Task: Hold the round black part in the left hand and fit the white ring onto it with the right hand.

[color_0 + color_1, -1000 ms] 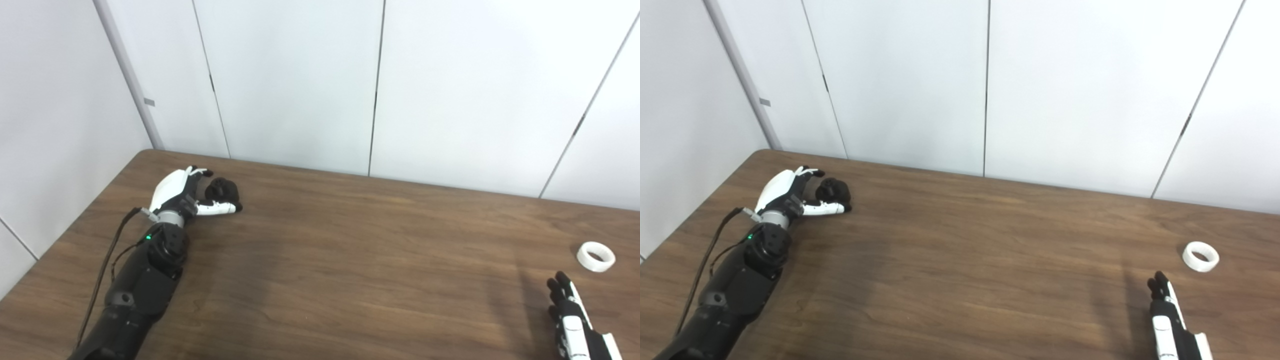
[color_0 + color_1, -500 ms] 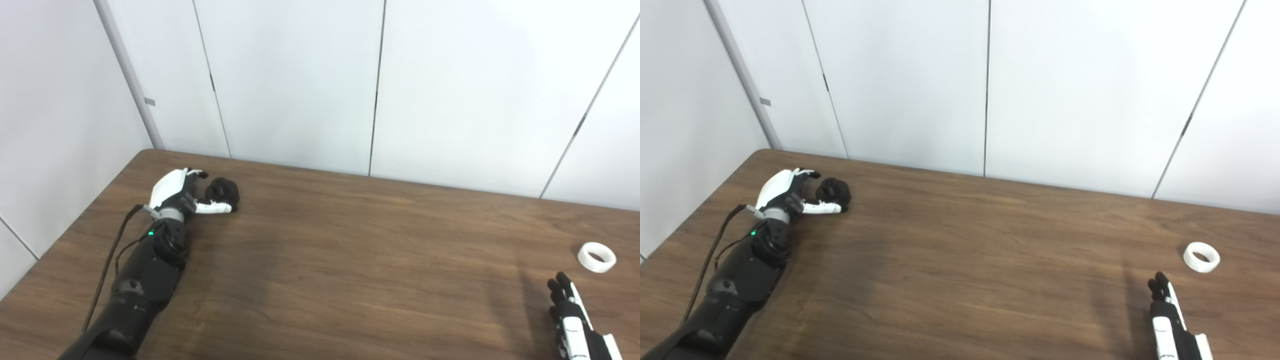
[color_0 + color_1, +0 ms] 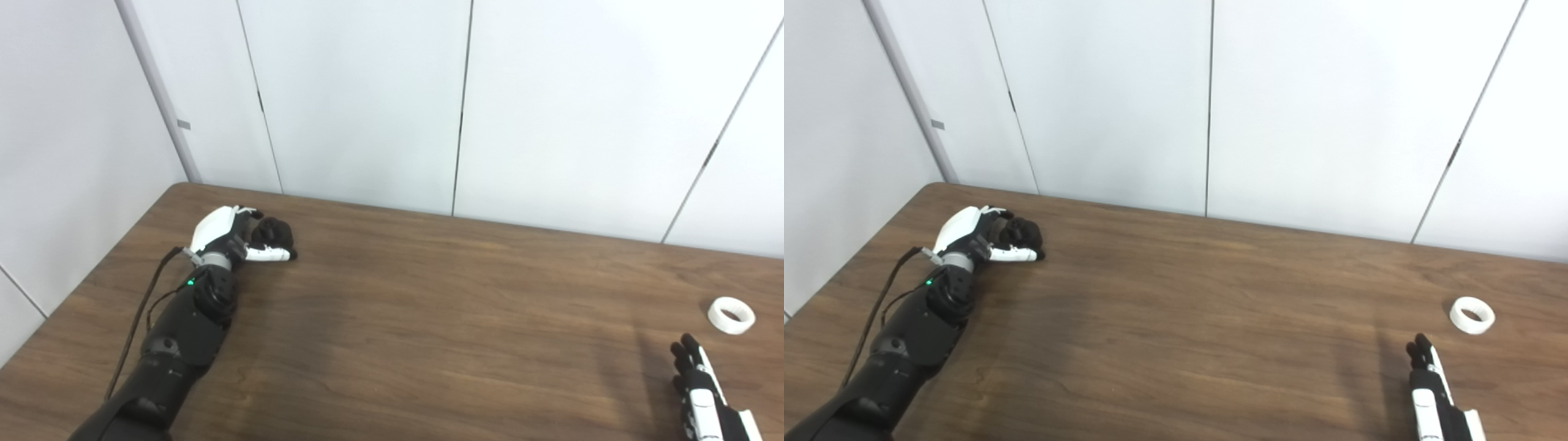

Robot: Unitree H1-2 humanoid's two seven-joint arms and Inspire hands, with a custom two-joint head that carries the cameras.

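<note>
White wall panels (image 3: 367,92) with dark vertical seams are standing behind a dark wood-grain table (image 3: 429,318), which is filling the lower half of both eye views.

Item: round black part (image 3: 274,231). It is sitting on the table near the far left corner, inside the curl of the left hand.

Item: left hand (image 3: 229,236). White-backed with black fingers, it is lying at the end of a black forearm (image 3: 184,331) that is reaching in from the lower left. Its fingers are wrapping over the far side of the round black part while the white thumb (image 3: 267,254) is lying along the near side, just beside it. Whether the grip is bearing firmly on the part, or whether the part is lifted off the wood, cannot be told from either view. A thin dark cable (image 3: 138,324) is running alongside the forearm, and a green light (image 3: 191,282) is glowing at the wrist.

Item: white ring (image 3: 731,315). It is lying flat on the table near the right edge, well apart from the black part.

Item: right hand (image 3: 698,392). It is showing at the lower right corner, near the white ring but not touching it, with its dark-tipped fingers extended, pointing away from the robot and holding nothing.
</note>
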